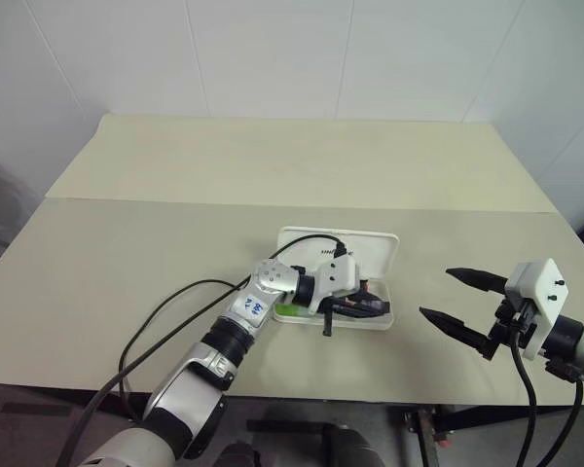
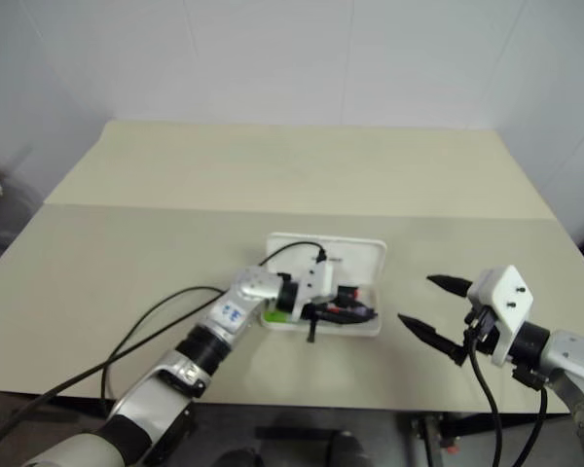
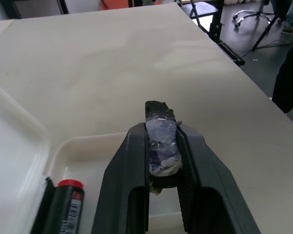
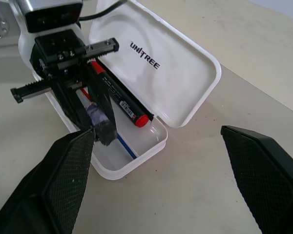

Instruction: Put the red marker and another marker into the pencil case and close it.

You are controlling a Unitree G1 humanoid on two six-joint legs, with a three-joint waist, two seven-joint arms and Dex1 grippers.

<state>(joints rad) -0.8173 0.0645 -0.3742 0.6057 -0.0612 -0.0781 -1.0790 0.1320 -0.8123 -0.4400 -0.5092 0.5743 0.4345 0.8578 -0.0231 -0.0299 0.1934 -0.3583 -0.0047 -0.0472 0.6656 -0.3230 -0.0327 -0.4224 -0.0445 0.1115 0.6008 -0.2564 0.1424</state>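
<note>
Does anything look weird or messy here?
Only one thing: the left gripper pinches a dark lump wrapped in crumpled bluish tape above the open pencil case; what it is, I cannot tell. The red marker lies neatly inside.

At lower centre-left, the left arm (image 1: 224,341) shows silver-grey shells, black joint rings, a small blue-marked sticker and a looping black cable (image 1: 165,321). Its pincer (image 1: 328,326) has a white block and slim black fingers. At lower right, the right pincer (image 1: 457,297) has pointed black textured fingers, a white angular housing with dark screws, and a black cable.
</note>
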